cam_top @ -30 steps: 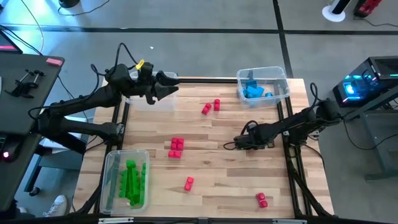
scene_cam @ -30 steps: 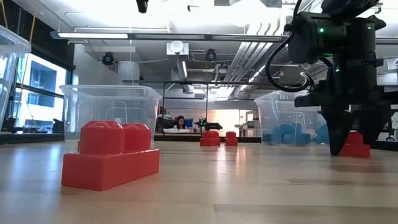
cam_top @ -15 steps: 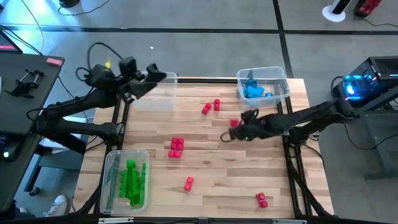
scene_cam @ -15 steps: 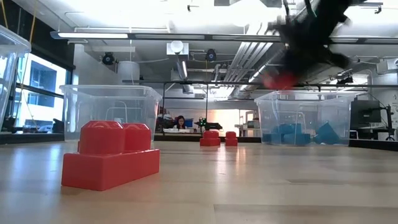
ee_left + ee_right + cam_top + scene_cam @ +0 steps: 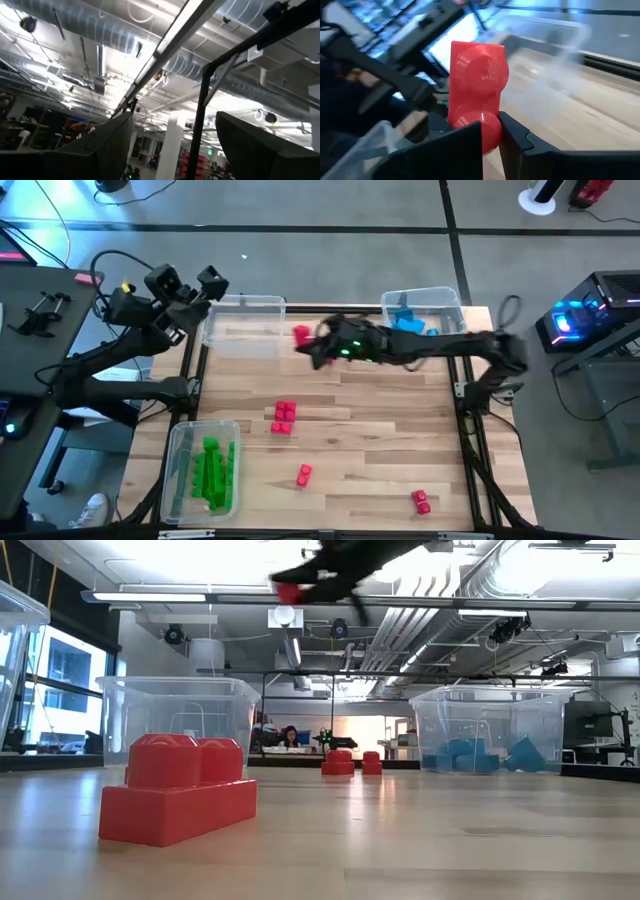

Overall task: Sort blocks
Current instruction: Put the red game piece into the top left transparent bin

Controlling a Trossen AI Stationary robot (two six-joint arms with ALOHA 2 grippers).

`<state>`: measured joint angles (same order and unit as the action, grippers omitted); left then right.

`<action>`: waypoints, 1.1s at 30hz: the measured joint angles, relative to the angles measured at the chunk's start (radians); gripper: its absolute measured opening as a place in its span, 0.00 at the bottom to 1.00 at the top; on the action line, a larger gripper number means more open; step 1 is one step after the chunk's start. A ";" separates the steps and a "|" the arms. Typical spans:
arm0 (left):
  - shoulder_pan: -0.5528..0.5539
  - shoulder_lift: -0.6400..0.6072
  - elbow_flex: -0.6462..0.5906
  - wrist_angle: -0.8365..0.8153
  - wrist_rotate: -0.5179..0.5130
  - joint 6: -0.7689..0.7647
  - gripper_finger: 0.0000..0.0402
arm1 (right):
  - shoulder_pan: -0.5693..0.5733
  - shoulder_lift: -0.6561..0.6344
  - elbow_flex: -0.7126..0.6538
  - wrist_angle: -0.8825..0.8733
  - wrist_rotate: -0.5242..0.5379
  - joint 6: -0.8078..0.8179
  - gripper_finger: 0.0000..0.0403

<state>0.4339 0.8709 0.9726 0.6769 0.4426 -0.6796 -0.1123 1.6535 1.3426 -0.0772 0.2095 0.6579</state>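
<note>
My right gripper [image 5: 308,345] reaches across the far half of the table toward its left and is shut on a red block [image 5: 301,334], high above the wood in the low view [image 5: 288,590]. It hangs just right of an empty clear bin [image 5: 245,325] at the far left. More red blocks lie flat on the table: a cluster [image 5: 284,417], one [image 5: 304,474] nearer, one [image 5: 421,501] at the near right. My left gripper [image 5: 188,280] is open, raised beyond the table's far-left corner, with only the ceiling between its fingers [image 5: 100,150]. My right gripper pinches one end of the red block [image 5: 481,131] between its two fingers. The rest of the block sticks out past the fingertips, its two studs [image 5: 482,75] facing the wrist camera. The fingers come nearly level from the table's right. The block is lifted clear of the table.
A clear bin [image 5: 452,305] with blue blocks stands at the far right, behind the right arm. A clear bin [image 5: 182,470] with green blocks sits at the near left. The middle and near right of the wooden table [image 5: 380,450] have open room.
My right gripper has shut on a red block at the table's right middle, lifted it and swung it toward the far left, up to the empty clear bin, rolling as it went. My left gripper has drawn back off the far-left corner, risen and tipped upward.
</note>
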 joint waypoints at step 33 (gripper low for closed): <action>-0.001 0.006 0.000 0.002 -0.009 -0.086 0.68 | -0.210 0.685 1.001 -0.354 -0.301 -0.197 0.54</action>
<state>0.4332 0.8768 0.9722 0.6785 0.4338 -0.7660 -0.3220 2.3389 2.3433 -0.4314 -0.0916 0.4613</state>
